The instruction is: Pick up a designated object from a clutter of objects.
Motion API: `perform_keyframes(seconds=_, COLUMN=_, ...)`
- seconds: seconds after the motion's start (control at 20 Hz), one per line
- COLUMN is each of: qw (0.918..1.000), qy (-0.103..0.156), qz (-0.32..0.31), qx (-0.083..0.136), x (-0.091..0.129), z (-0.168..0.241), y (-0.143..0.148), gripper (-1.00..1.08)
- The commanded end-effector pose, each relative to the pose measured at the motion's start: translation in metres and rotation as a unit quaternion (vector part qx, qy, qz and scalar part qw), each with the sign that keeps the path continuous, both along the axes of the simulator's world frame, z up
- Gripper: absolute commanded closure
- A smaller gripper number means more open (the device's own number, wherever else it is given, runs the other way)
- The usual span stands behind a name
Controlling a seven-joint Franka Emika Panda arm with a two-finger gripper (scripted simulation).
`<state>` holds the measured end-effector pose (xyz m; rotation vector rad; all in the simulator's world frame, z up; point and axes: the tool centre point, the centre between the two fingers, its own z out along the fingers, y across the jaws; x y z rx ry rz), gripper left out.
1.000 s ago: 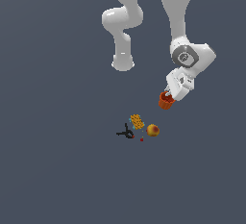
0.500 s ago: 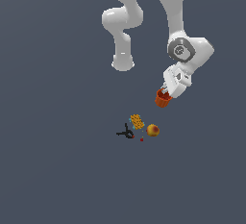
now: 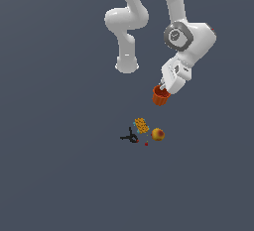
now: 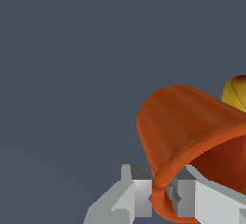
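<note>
A simulated scene: flat, featureless grey floor (image 3: 54, 175), untextured white arm (image 3: 129, 22).

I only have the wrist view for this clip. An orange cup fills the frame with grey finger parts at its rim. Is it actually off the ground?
Observer: Yes. In the exterior view the cup hangs in the gripper, apart from the other small items.

Operator: I see a bit of yellow behind the cup. What is it?

Observer: A yellow-red ball; it sits on the floor, lower in the exterior view than the cup.

Operator: Anything else down there?

Observer: Three more things next to the ball, toward the exterior view's left: an orange-yellow studded block, a black clamp and a tiny red bead.
</note>
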<state>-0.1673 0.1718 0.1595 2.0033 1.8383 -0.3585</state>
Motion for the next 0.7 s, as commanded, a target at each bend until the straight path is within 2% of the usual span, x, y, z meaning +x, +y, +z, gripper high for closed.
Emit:
perform_keyframes(seconds=0.0, qw=1.0000, qy=0.000, qz=0.000, qx=0.001, x=0.003, z=0.018, y=-0.016, gripper=1.08)
perform_keyframes(seconds=0.65, qw=1.0000, qy=0.000, qz=0.001, qx=0.003, x=0.023, z=0.118, y=-0.105, gripper=1.08)
